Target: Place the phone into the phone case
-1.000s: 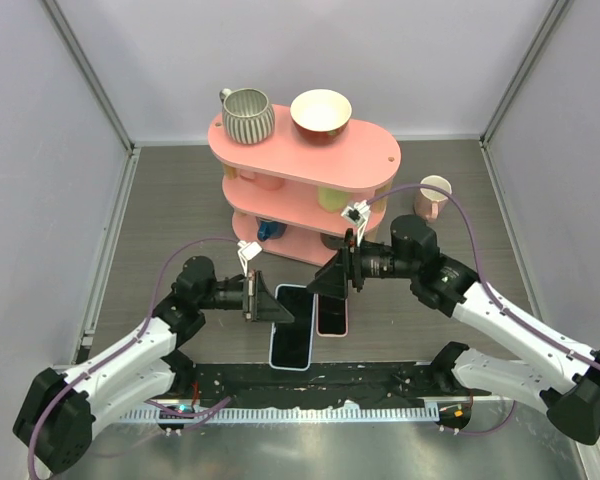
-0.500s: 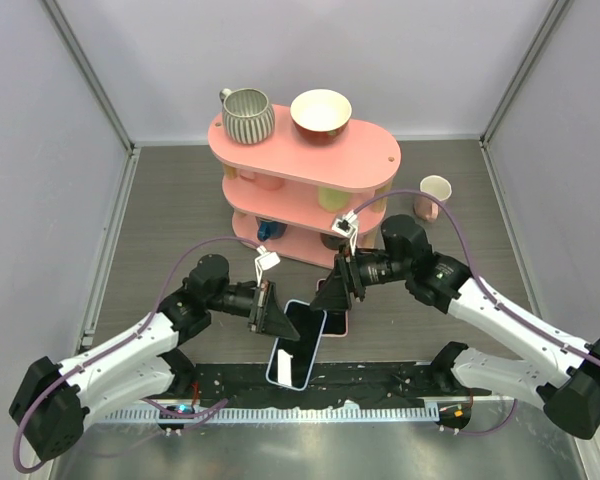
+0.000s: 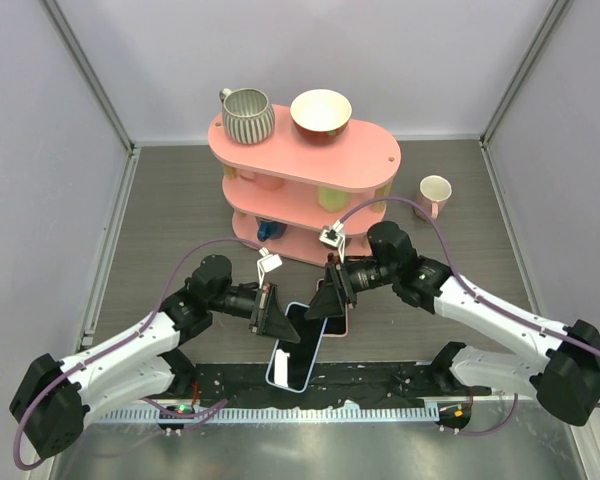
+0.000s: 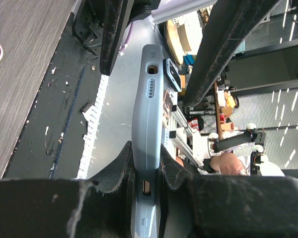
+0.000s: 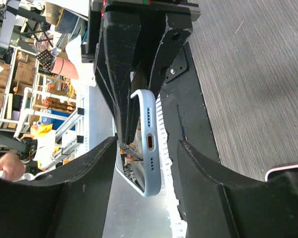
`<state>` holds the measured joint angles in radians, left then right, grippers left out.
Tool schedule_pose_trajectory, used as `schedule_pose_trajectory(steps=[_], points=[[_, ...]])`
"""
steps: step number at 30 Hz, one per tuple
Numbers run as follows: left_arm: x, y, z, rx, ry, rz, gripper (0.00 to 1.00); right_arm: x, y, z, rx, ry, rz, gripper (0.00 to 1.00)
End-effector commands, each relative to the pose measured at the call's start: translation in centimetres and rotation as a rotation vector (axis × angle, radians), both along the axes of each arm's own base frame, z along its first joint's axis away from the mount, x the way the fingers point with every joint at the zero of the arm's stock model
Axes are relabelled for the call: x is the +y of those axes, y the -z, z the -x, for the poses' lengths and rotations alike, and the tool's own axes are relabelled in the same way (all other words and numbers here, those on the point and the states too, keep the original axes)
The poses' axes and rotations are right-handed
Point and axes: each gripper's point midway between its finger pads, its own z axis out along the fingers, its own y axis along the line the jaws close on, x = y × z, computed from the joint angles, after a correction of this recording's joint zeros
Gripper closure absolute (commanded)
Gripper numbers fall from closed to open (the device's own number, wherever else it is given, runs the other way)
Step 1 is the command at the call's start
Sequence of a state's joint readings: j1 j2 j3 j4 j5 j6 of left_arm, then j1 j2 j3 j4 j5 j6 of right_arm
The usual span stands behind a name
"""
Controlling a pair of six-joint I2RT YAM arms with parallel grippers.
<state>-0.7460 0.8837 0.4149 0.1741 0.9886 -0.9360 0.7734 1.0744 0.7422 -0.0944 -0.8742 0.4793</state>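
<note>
Left gripper point(image 3: 276, 320) clenched on the edge of the light-blue phone point(image 3: 297, 352) — phone raised off the table point(image 3: 180, 210), tilted, near centre. Right gripper point(image 3: 322, 303) released, its fingers either side of the phone's port end, no visible contact. Pink phone case point(image 3: 338, 322) lies flat just right of the phone — partly under the right gripper.

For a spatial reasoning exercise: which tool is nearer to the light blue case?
Left. The left tool clamps one edge of the light blue case; the right tool hovers at its far end, fingers spread either side.
</note>
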Motion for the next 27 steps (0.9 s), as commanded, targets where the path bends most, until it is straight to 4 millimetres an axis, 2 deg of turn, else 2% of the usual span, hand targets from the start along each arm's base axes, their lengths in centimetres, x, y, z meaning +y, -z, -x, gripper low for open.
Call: schedule_pose_trajectory(steps=[1,5,12,17,20,21,22,23,24,26,27], points=[[-0.3,-2.9,0.1,-0.075,0.036,0.083,0.99,0.9,-1.2,0.0,-0.019,-0.031,-0.056,0.44],[-0.5,-2.7,-0.1,-0.063,0.035,0.074,1.00,1.7,-2.0,-0.2,-0.029,-0.033,-0.117,0.50],[-0.5,-3.0,0.1,-0.077,0.047,0.082,1.00,2.1,-1.8,0.1,0.010,-0.024,-0.169,0.66],[-0.6,-2.8,0.1,-0.061,0.064,0.071,0.99,2.3,-0.7,0.7,0.034,-0.039,-0.165,0.64],[-0.6,-2.6,0.1,-0.054,0.062,0.065,0.99,2.2,-0.8,0.6,0.029,-0.021,-0.161,0.83],[-0.6,-2.3,0.0,-0.045,0.051,0.049,0.95,2.2,-0.7,0.3,0.025,-0.002,-0.153,0.94],[-0.6,-2.0,-0.3,-0.072,0.036,0.036,0.85,2.2,-1.0,0.0,0.012,0.015,-0.152,0.97],[-0.6,-2.2,-0.8,-0.096,0.012,0.021,0.60,1.9,-1.1,-0.1,0.016,0.040,-0.139,0.99],[-0.5,-1.2,-1.6,-0.092,-0.044,-0.042,0.51,2.0,-0.9,-1.1,0.010,0.112,-0.126,0.99],[-0.2,-1.5,-2.8,-0.162,-0.117,-0.072,0.34,1.5,-1.4,-1.8,0.031,0.202,-0.127,0.99],[0.0,-1.4,-4.0,-0.174,-0.184,-0.094,0.32,1.2,-1.4,-3.1,0.029,0.296,-0.125,0.99]])
